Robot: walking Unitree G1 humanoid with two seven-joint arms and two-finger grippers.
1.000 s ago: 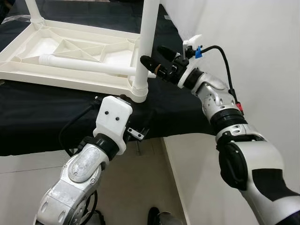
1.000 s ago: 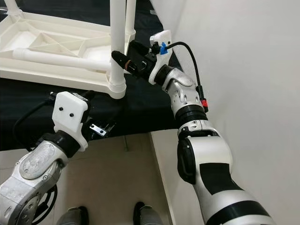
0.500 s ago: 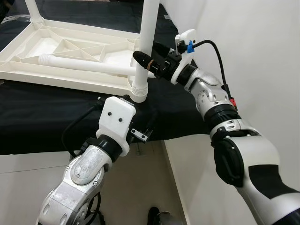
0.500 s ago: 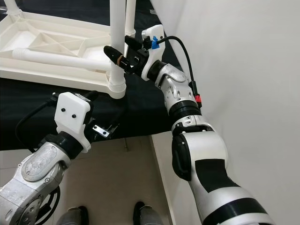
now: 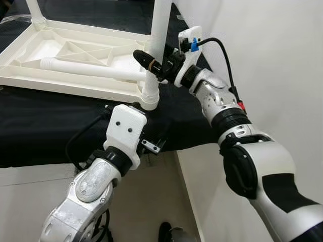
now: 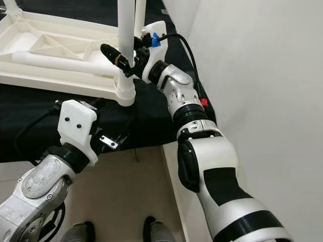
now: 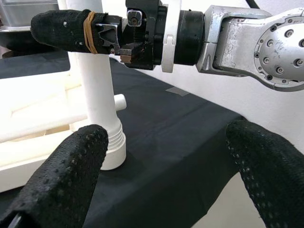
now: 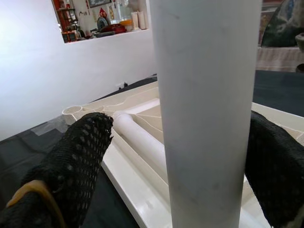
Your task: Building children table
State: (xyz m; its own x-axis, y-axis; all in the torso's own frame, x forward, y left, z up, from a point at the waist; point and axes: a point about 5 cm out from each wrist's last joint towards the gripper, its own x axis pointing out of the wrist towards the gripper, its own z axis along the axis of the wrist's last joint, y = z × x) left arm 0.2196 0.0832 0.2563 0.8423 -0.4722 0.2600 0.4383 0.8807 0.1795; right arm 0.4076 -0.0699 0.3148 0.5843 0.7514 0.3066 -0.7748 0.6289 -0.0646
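The white children's table top (image 5: 75, 86) lies upside down on a black-covered surface. One white leg (image 5: 157, 40) stands upright in its near right corner socket (image 5: 150, 98). A second, loose leg (image 5: 91, 69) lies across the underside. My right gripper (image 5: 154, 58) is open and straddles the upright leg partway up; in the right wrist view a finger (image 8: 80, 152) stands on each side of the leg (image 8: 209, 118), with a gap on one side. My left gripper (image 7: 166, 175) is open just below the table's near edge, its fingers (image 7: 61, 175) wide apart and pointing at the leg's base.
A white wall (image 5: 262, 50) runs close along the right. The black cloth (image 5: 50, 121) hangs over the front edge, with pale floor tiles (image 5: 151, 201) below. Another upright leg (image 5: 35, 10) stands at the far left corner.
My right gripper has moved left from beside the upright leg until its fingers are on both sides of it. The left arm has barely shifted.
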